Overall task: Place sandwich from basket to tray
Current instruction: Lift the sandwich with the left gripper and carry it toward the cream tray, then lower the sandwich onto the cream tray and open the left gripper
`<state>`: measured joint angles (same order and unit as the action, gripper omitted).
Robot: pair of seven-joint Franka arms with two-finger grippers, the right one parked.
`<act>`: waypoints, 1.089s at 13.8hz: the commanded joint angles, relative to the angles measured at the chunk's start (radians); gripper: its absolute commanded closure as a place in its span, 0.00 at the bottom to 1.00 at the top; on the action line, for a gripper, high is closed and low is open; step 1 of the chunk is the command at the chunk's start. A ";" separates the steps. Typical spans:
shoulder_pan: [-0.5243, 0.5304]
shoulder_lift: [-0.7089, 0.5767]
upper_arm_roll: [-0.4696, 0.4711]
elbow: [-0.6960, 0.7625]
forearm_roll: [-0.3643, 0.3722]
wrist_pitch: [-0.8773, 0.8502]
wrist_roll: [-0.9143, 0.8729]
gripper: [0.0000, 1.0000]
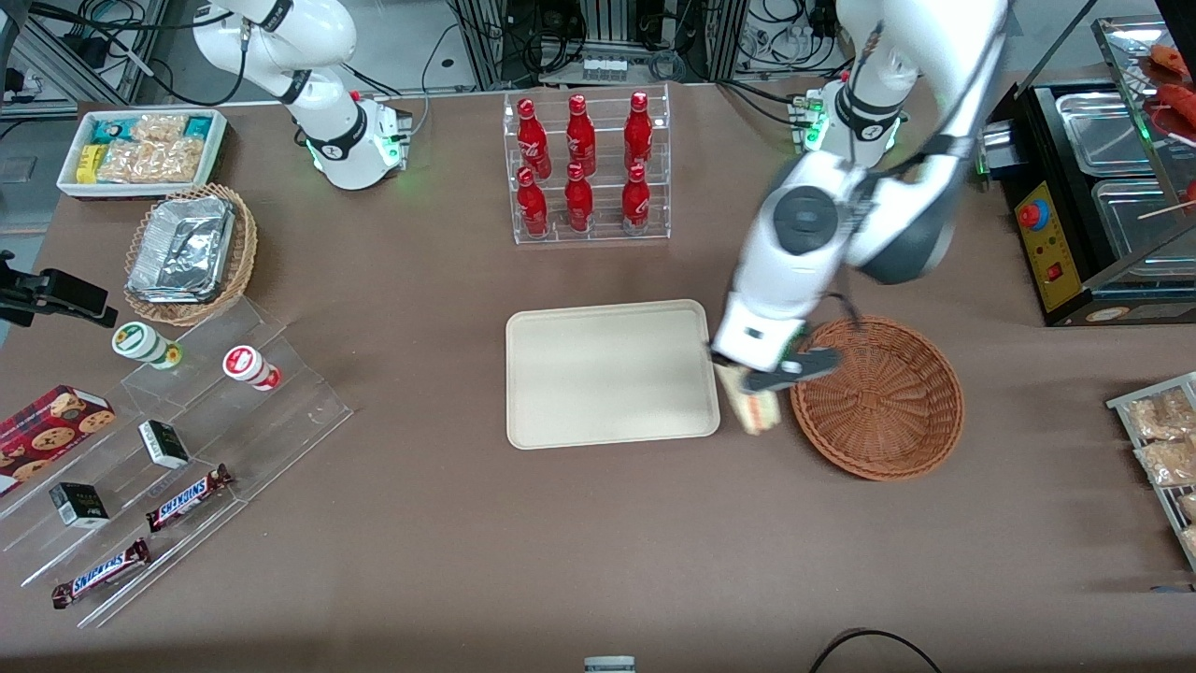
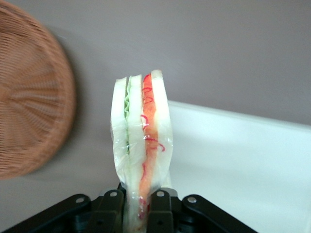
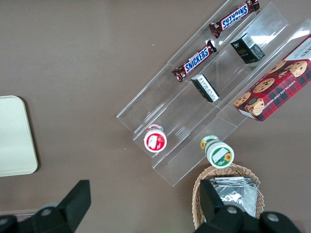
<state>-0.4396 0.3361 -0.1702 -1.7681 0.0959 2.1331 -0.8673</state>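
Pincer [image 1: 768, 376] pinching sandwich [image 2: 142, 145], lifted clear of basket [image 1: 878, 397], between basket and tray [image 1: 607, 374]; placement on tray outstanding

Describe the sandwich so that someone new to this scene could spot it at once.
Find the cream tray at the middle of the table and the round reddish-brown wicker basket beside it. Between them the gripper holds the sandwich above the tabletop, at the tray's edge. It is the only wrapped wedge of pale bread, with red-orange and green filling layers showing along its edge.
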 commanded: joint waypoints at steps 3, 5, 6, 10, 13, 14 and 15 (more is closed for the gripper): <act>-0.180 0.178 0.012 0.170 0.018 -0.002 -0.018 1.00; -0.218 0.219 0.012 0.197 0.015 0.013 -0.047 1.00; -0.231 0.251 0.012 0.214 0.019 0.013 -0.056 1.00; -0.294 0.345 0.017 0.248 0.038 0.070 -0.073 1.00; -0.295 0.372 0.017 0.248 0.039 0.080 -0.072 1.00; -0.295 0.376 0.017 0.248 0.041 0.080 -0.070 1.00; -0.295 0.377 0.017 0.248 0.051 0.079 -0.071 1.00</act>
<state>-0.7214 0.7008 -0.1654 -1.5514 0.1203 2.2202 -0.9183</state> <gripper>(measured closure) 0.824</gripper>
